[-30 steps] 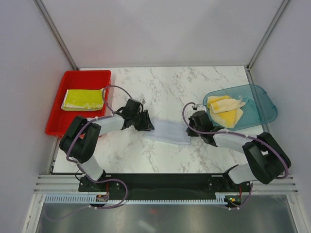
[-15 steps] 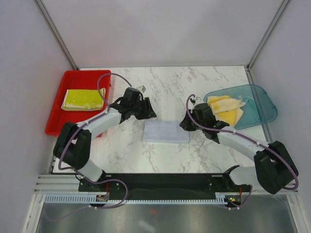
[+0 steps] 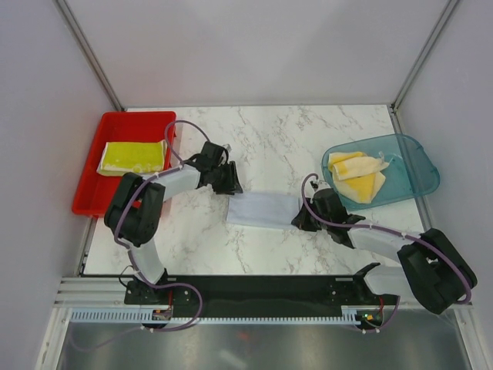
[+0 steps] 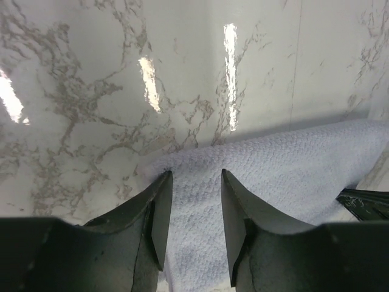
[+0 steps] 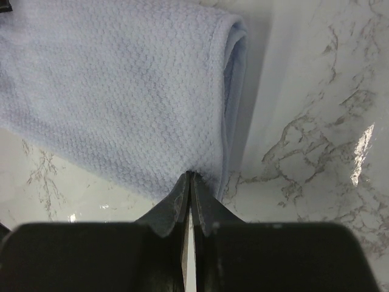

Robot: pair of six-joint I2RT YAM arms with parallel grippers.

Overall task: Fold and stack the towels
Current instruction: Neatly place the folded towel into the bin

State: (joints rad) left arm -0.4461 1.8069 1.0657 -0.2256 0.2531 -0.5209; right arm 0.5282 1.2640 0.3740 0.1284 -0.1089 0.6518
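Note:
A white-grey towel (image 3: 264, 210) lies folded flat mid-table. My left gripper (image 3: 231, 185) is at its far left corner. In the left wrist view that gripper (image 4: 195, 175) is open, its fingers astride the corner of the towel (image 4: 285, 176), which lies flat under them. My right gripper (image 3: 300, 218) is at the near right corner. The right wrist view shows it (image 5: 190, 174) shut, its tips pressing on the towel's (image 5: 121, 91) edge beside the fold. A folded yellow-green towel (image 3: 132, 157) lies in the red tray (image 3: 91, 189). Yellow and cream towels (image 3: 357, 173) lie crumpled in the teal bin (image 3: 420, 171).
The red tray sits at the table's left edge, just left of my left arm. At the right edge, the teal bin stands behind my right arm. Grey walls close the table in on three sides.
The towel, slanted a second ago, now lies flat and square. My left gripper shifted slightly at the far left corner. The right gripper came nearer, to the near right corner.

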